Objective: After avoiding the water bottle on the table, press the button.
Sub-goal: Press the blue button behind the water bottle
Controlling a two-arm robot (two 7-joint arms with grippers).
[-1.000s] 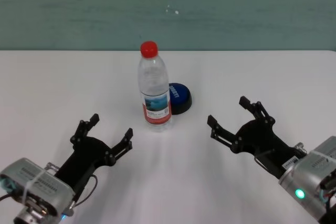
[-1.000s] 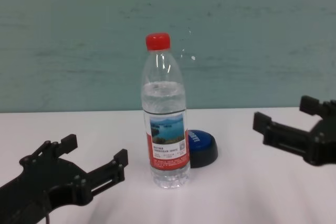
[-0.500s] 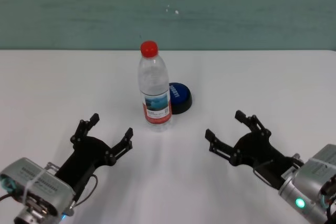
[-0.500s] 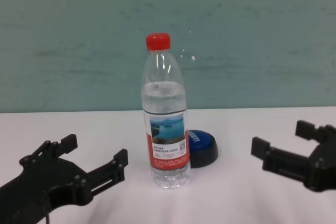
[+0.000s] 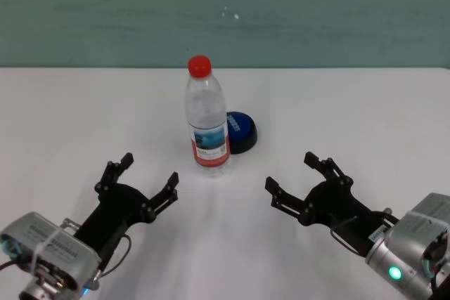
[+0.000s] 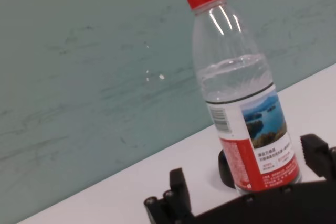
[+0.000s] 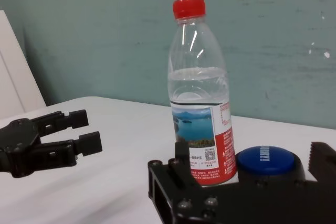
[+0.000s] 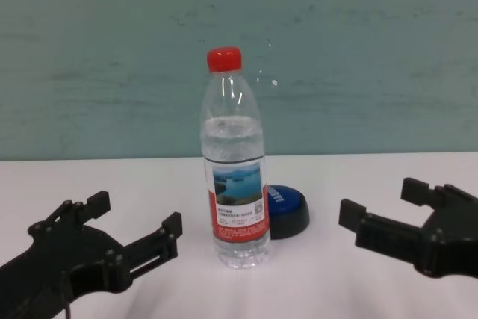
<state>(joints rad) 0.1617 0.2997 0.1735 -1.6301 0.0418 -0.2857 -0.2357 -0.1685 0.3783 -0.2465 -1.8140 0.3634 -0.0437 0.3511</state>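
On the white tabletop [image 5: 365,103], the water bottle [image 5: 207,119] stands upright just before and to the left of the button [image 5: 240,131], partly screening it from us. Our right end effector [image 5: 300,180] hangs wide open and empty on the button's side, apparently to skirt the bottle; our left end effector [image 5: 138,183] waits open, empty, near the front edge.

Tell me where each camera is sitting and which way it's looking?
Head view: up high, looking down at the table; shows both open grippers, left gripper and right gripper.
Chest view: low, facing forward at the water bottle and the wall; both grippers show.
Left wrist view: on the left arm, facing the bottle; its own fingers show.
Right wrist view: on the right arm, facing the bottle and the button; its own fingers and the left gripper show.
Shared: every view has the bottle.
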